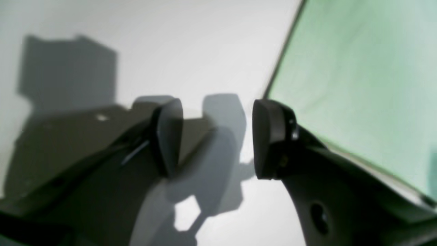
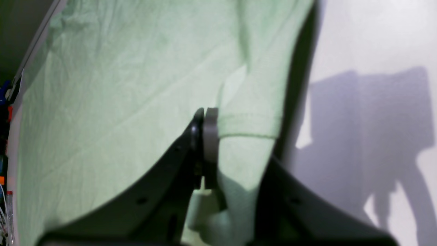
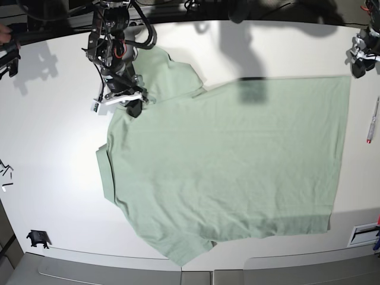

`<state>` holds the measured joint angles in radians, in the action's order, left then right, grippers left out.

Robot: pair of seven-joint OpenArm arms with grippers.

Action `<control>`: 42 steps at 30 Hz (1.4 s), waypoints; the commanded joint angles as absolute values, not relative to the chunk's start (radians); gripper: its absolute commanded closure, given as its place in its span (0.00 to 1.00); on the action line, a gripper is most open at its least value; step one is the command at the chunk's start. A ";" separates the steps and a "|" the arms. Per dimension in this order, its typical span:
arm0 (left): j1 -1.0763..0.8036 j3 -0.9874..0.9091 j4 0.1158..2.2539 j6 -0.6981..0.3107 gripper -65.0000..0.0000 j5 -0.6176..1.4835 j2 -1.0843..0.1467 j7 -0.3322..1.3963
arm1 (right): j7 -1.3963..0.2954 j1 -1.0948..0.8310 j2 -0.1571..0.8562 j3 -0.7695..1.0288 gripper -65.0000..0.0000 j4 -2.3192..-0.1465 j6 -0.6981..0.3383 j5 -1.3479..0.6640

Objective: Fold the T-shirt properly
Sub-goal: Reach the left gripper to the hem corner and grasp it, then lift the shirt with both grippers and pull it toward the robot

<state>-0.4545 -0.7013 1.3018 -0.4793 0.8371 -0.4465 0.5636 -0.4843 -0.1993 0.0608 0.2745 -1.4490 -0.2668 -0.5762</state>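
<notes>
1. Left wrist view: left tool (image 1: pixel 218 138), dark pads standing well apart with nothing between them, hanging over the white counter (image 1: pixel 191 48). The pale green T-shirt (image 1: pixel 358 78) fills the upper right; its straight edge runs just beside the right-hand pad. Tool shadow falls on the counter at left.

2. Right wrist view: right tool (image 2: pixel 205 136), pads pressed together, clamped on the T-shirt (image 2: pixel 112 102) at the shoulder, by a stitched seam. Cloth spreads wide to the left, lightly creased. Bare counter (image 2: pixel 368 41) at right, carrying the tool's shadow.

3. Base view: T-shirt (image 3: pixel 237 172) lies spread flat across the counter (image 3: pixel 53 148), collar end toward the left, straight bottom hem at right. One sleeve points to the top left, and the right tool (image 3: pixel 133 107) grips the shoulder beside it; the other sleeve lies at the bottom. Left tool (image 3: pixel 359 65) at the far right edge, near the hem corner. A pen (image 3: pixel 373 122) lies on the counter just right of the hem.
</notes>
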 commanded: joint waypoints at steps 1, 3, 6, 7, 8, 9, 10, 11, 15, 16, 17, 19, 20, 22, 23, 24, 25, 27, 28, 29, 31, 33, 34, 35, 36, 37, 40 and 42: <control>-0.453 -0.704 1.305 -0.483 0.53 0.850 -0.460 0.584 | -0.480 -0.191 0.064 0.274 1.00 -1.463 -0.273 -0.579; -0.441 -0.704 1.302 -0.488 0.53 0.864 -0.459 0.597 | -0.480 -0.191 0.063 0.274 1.00 -1.463 -0.273 -0.579; -0.414 -0.702 1.302 -0.488 0.53 0.874 -0.460 0.621 | -0.480 -0.191 0.064 0.274 1.00 -1.463 -0.273 -0.579; -0.409 -0.698 1.302 -0.488 0.53 0.874 -0.460 0.622 | -0.480 -0.191 0.063 0.274 1.00 -1.463 -0.273 -0.579; -0.404 -0.690 1.302 -0.487 0.53 0.878 -0.460 0.623 | -0.480 -0.191 0.064 0.274 1.00 -1.463 -0.273 -0.579; -0.401 -0.677 1.302 -0.487 0.53 0.885 -0.460 0.627 | -0.480 -0.191 0.064 0.274 1.00 -1.463 -0.273 -0.579; -0.398 -0.661 1.302 -0.488 0.53 0.890 -0.460 0.633 | -0.480 -0.191 0.064 0.274 1.00 -1.463 -0.273 -0.579; -0.396 -0.641 1.302 -0.488 0.53 0.892 -0.460 0.633 | -0.480 -0.191 0.064 0.274 1.00 -1.463 -0.273 -0.579; -0.393 -0.551 1.302 -0.487 0.53 0.889 -0.460 0.626 | -0.480 -0.191 0.064 0.274 1.00 -1.463 -0.273 -0.579; -0.393 -0.533 1.302 -0.488 0.53 0.882 -0.460 0.620 | -0.480 -0.191 0.064 0.274 1.00 -1.463 -0.273 -0.579; -0.393 -0.518 1.302 -0.488 0.53 0.871 -0.460 0.612 | -0.480 -0.191 0.064 0.274 1.00 -1.463 -0.273 -0.579; -0.393 -0.502 1.302 -0.487 0.53 0.848 -0.460 0.598 | -0.480 -0.191 0.064 0.274 1.00 -1.463 -0.273 -0.579; -0.393 -0.502 1.302 -0.487 0.53 0.840 -0.459 0.596 | -0.480 -0.191 0.064 0.274 1.00 -1.463 -0.273 -0.579; -0.393 -0.503 1.302 -0.487 0.53 0.838 -0.461 0.585 | -0.480 -0.191 0.064 0.274 1.00 -1.463 -0.273 -0.579; -0.393 -0.503 1.302 -0.488 0.54 0.837 -0.461 0.583 | -0.480 -0.191 0.064 0.274 1.00 -1.463 -0.273 -0.579; -0.393 -0.503 1.302 -0.487 0.59 0.835 -0.460 0.582 | -0.480 -0.191 0.064 0.274 1.00 -1.463 -0.273 -0.579; -0.393 -0.503 1.302 -0.487 0.66 0.832 -0.461 0.576 | -0.480 -0.191 0.064 0.274 1.00 -1.463 -0.273 -0.579; -0.393 -0.503 1.302 -0.487 0.88 0.793 -0.461 0.543 | -0.481 -0.191 0.064 0.274 1.00 -1.463 -0.273 -0.579; -0.393 -0.503 1.302 -0.487 1.00 0.762 -0.461 0.518 | -0.483 -0.191 0.064 0.274 1.00 -1.463 -0.273 -0.579; -0.393 -0.505 1.302 -0.487 1.00 0.732 -0.461 0.493 | -0.493 -0.191 0.064 0.274 1.00 -1.463 -0.273 -0.579; -0.393 -0.514 1.303 -0.487 1.00 0.707 -0.461 0.477 | -0.524 -0.192 0.064 0.274 1.00 -1.464 -0.273 -0.579; -0.395 -0.537 1.305 -0.487 1.00 0.708 -0.461 0.488 | -0.561 -0.198 0.064 0.274 1.00 -1.470 -0.273 -0.578; -0.397 -0.553 1.307 -0.489 1.00 0.708 -0.460 0.503 | -0.575 -0.208 0.064 0.275 1.00 -1.480 -0.273 -0.575; -0.400 -0.571 1.309 -0.497 1.00 0.708 -0.460 0.518 | -0.585 -0.221 0.064 0.276 1.00 -1.492 -0.273 -0.567; -0.405 -0.591 1.310 -0.516 1.00 0.717 -0.461 0.530 | -0.586 -0.240 0.064 0.277 1.00 -1.508 -0.274 -0.552; -0.416 -0.613 1.311 -0.530 1.00 0.738 -0.461 0.535 | -0.586 -0.262 0.064 0.279 1.00 -1.528 -0.273 -0.545; -0.461 -0.677 1.311 -0.575 1.00 0.847 -0.460 0.568 | -0.585 -0.343 0.064 0.293 1.00 -1.600 -0.274 -0.554; -0.498 -0.717 1.311 -0.620 1.00 0.913 -0.460 0.611 | -0.588 -0.397 0.064 0.296 1.00 -1.656 -0.274 -0.556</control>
<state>-0.4961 -0.7109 1.2995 -0.6136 0.9035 -0.4408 0.6277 -0.5999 -0.4000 0.0608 0.2913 -1.6371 -0.2703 -0.5488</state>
